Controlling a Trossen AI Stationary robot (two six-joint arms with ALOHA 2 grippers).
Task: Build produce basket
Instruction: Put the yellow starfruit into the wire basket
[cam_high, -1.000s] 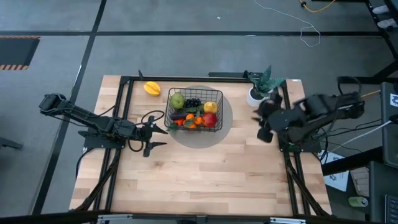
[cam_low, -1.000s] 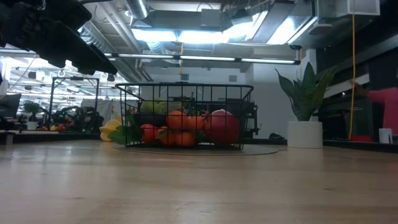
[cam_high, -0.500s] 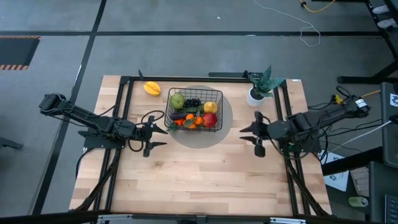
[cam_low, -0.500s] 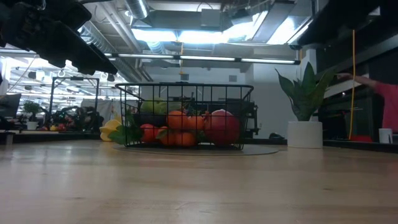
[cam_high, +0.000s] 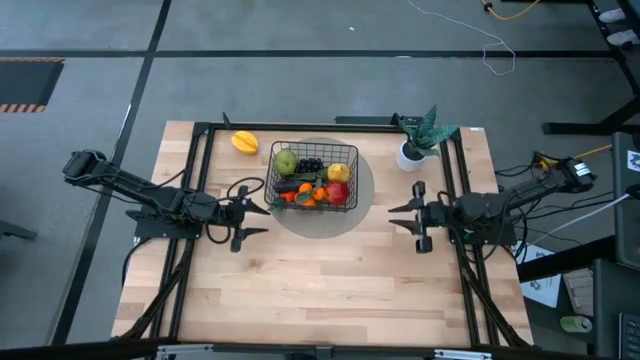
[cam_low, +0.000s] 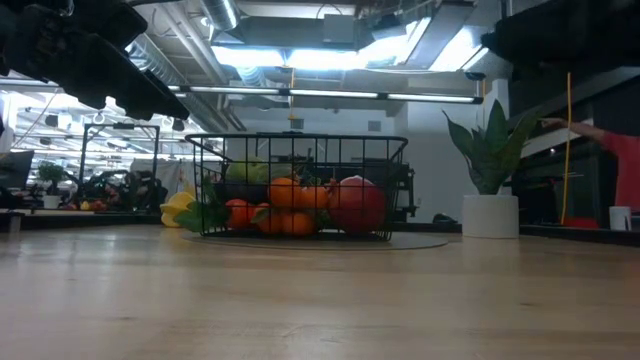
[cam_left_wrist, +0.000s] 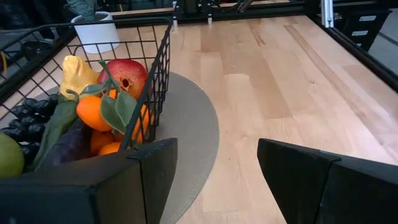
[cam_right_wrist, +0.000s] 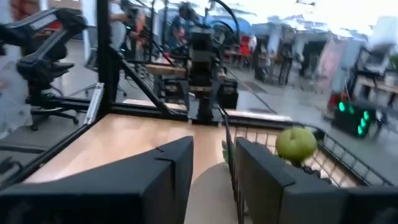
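Note:
The black wire basket (cam_high: 312, 178) stands on a round grey mat (cam_high: 362, 200) at mid table. In it lie a green pear (cam_high: 286, 161), dark grapes (cam_high: 310, 165), a yellow fruit (cam_high: 338, 172), a red fruit (cam_high: 338, 191) and tangerines (cam_high: 318, 196). Another yellow fruit (cam_high: 244, 142) lies on the table beyond the basket's far left corner. My left gripper (cam_high: 262, 220) hangs open just left of the basket (cam_left_wrist: 155, 68). My right gripper (cam_high: 408, 222) stands open to the right of the mat, pointing level at the basket (cam_right_wrist: 273, 127), with nothing between its fingers.
A green plant in a white pot (cam_high: 415, 145) stands at the far right of the table, just beyond my right gripper. A black frame (cam_high: 300, 125) runs along the table's far and side edges. The near half of the wooden table (cam_high: 320, 290) is bare.
My right gripper has come down from a raised pose beside the plant and has tipped up until it points level toward the basket, while the arm has folded back toward the table's right edge. Its fingers keep the same gap. The basket and the produce have not moved.

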